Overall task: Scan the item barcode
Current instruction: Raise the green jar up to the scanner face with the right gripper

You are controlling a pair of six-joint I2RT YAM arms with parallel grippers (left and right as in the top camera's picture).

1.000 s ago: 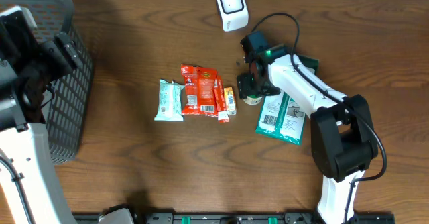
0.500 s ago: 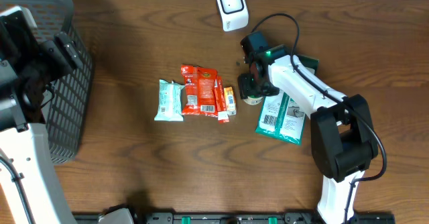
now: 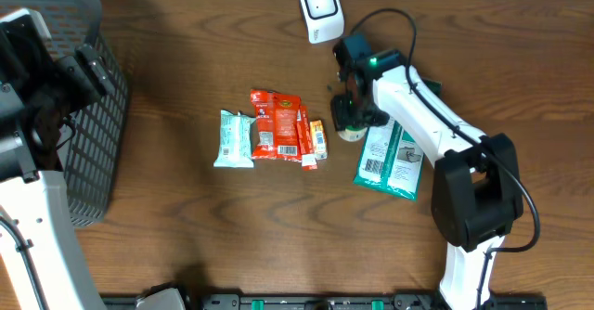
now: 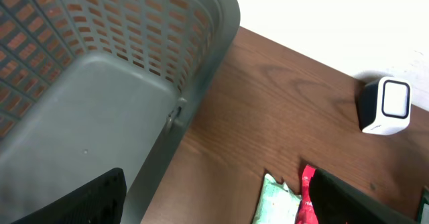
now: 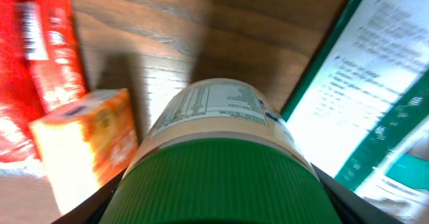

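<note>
Far left of the red snack packet [image 3: 277,124], a grey mesh basket [image 3: 102,134] sits at the edge of the brown wooden worktop [image 3: 232,245]. The left pincer [image 4: 214,184] hangs above the basket's rim, its fingers spread wide with nothing between them.

Just left of the red snack packet, touching its edge, lies a mint-green wrapper [image 3: 234,139]. Just to the packet's right lies a small orange box [image 3: 318,138].

Beyond the packet and to its right, near the worktop's far edge, stands a white barcode scanner [image 3: 320,10].

Right of the packet, just past the orange box, the green-lidded jar [image 3: 351,134] is being lifted off the worktop — the right pincer [image 5: 214,204] is down over it, with a dark finger against each side of the lid, gripping it. The jar's printed label shows below the lid, the print too small to read.

Farther right of the packet lies a teal-and-white pouch [image 3: 388,161] — flat, with one edge just beside the jar.
</note>
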